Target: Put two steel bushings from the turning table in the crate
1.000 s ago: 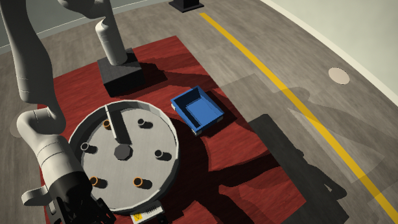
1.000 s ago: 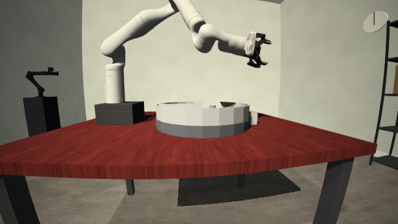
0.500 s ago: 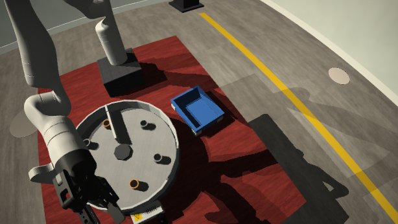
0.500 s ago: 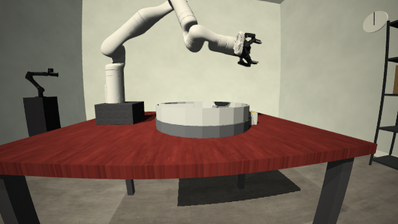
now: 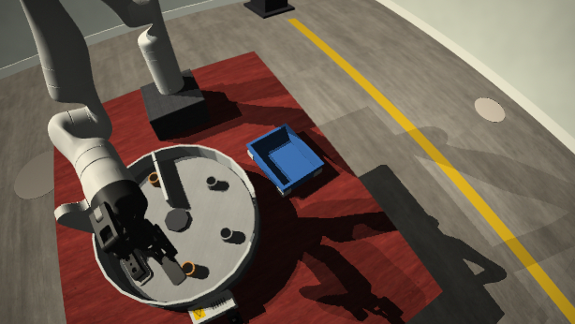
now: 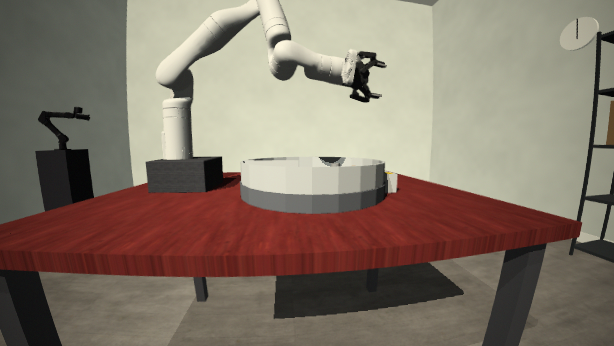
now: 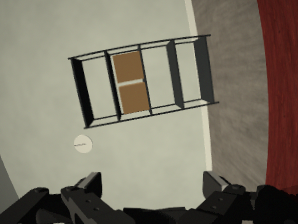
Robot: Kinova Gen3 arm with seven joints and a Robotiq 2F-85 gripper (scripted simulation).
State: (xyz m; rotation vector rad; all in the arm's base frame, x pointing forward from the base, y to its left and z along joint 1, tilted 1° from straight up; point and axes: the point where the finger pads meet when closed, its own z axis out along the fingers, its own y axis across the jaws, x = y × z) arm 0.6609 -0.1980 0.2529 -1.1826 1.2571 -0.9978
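Our gripper (image 5: 158,273) (image 6: 383,80) (image 7: 152,183) stands wide open with nothing between its fingers, well above the table and pointing sideways. From the top, it and our pale, smooth arm (image 5: 100,159) (image 6: 205,40) hide the left part of the turning table (image 5: 253,211) (image 6: 312,177), so we cannot tell what lies there.

On its grey disc we see two steel bushings, one (image 5: 212,183) nearer the crate, the other (image 5: 227,235) farther round; both are short, upright tubes. One copper-coloured bushing (image 5: 184,270) shows just beside a fingertip in the top view, another (image 5: 150,178) beyond the thin upright divider (image 5: 159,175). That divider and the raised, faceted wall stand in our way, with a dark many-sided hub (image 5: 178,220) in the middle.

The blue crate (image 5: 295,159) sits apart on the red, wood-grained table (image 5: 281,108) (image 6: 280,240) (image 7: 285,100), with no bushing inside. Farther out, our wrist view faces a black-framed shelf rack (image 6: 593,100) (image 7: 205,70) holding brown boxes (image 7: 128,67).
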